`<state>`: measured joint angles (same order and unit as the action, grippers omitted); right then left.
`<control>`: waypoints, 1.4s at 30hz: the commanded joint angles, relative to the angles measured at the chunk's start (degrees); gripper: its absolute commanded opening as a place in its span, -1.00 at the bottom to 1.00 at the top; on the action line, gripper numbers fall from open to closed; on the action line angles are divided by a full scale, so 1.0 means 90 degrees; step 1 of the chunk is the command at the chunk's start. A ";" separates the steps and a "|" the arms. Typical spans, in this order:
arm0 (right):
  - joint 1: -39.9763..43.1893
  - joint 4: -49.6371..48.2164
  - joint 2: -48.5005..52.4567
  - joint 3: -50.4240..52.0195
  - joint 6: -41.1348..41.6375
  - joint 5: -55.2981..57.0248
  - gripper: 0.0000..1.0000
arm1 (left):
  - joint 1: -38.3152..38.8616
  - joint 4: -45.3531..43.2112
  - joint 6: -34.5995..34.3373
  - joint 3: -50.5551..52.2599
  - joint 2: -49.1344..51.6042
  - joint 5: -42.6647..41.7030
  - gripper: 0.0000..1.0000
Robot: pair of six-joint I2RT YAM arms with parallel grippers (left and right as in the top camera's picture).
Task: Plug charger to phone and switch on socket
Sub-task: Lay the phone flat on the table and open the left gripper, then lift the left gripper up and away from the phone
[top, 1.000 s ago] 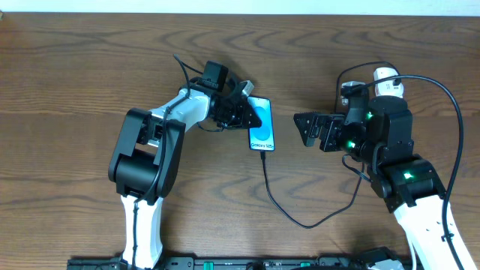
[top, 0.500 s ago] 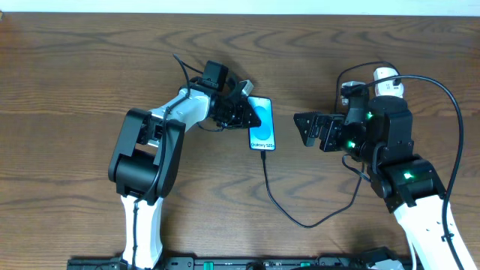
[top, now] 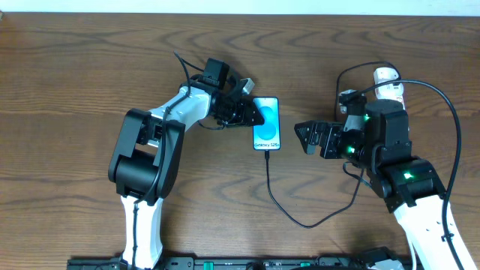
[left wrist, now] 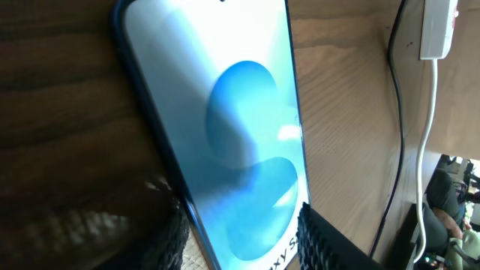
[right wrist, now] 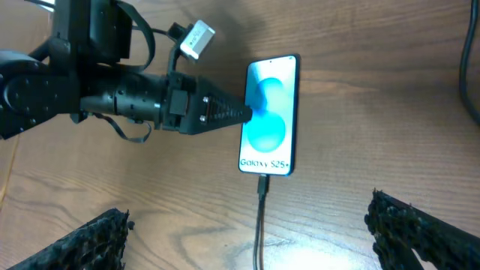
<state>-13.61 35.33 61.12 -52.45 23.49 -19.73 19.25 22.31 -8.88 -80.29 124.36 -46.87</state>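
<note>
A brown wooden table (top: pixel 67 67) with strong grain fills the overhead view, a pale strip running along its far edge at 12 o'clock. At 7 o'clock the left arm (top: pixel 150 142) rises from its base and reaches toward the centre, ending in the left gripper (top: pixel 246 114). Its fingers (left wrist: pixel 169 240) are about half open. They meet the left long edge of the phone (top: pixel 267 126). In the left wrist view the lower part of the screen lies between the two fingers. Whether they pinch the phone or merely press against it cannot be told. The phone lies screen-up just at 2 o'clock of the table's centre, its long axis running roughly 12 to 6, the "Galaxy S25" text at its 6 o'clock end. The charger (right wrist: pixel 259 225) has its small black plug (right wrist: pixel 262 185) set against that 6 o'clock end. From there the cable runs toward 6 o'clock, then curves in a loop toward 4 o'clock under the right arm. At 3 o'clock of the phone, apart from it, hangs the right gripper (top: pixel 301 138). Its fingers (right wrist: pixel 90 236) are spread wide and hold nothing. The socket (top: pixel 386 77) lies at 2 o'clock near the far right, its rounded white end showing past the right arm. The rest of it is hidden in the overhead view.
</note>
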 commanded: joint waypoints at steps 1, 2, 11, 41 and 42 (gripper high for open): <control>0.0049 0.0066 -0.0010 -0.0080 0.0029 -0.0036 0.98 | -0.0017 0.0092 0.0080 0.0027 0.0073 0.0459 0.11; 0.0049 0.0092 -0.0010 -0.0080 0.0029 -0.0036 0.98 | -0.0017 0.0092 0.0080 0.0027 0.0073 0.0459 0.18; 0.0049 0.0199 -0.0010 -0.0080 0.0029 -0.0039 0.98 | -0.0015 0.0090 0.0080 0.0027 0.0073 0.0889 0.89; 0.0049 0.0357 -0.0007 -0.0080 0.0027 0.0466 0.99 | -0.1632 0.0814 0.0194 0.0007 -0.3456 0.1965 0.90; 0.0049 0.0362 -0.0007 -0.0080 0.0027 0.0542 0.99 | -0.1632 0.0957 0.0287 0.0007 -0.3670 0.2246 0.91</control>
<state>-13.61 38.41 61.12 -52.45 23.49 -16.62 4.58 28.45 -8.67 -79.64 96.18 -33.93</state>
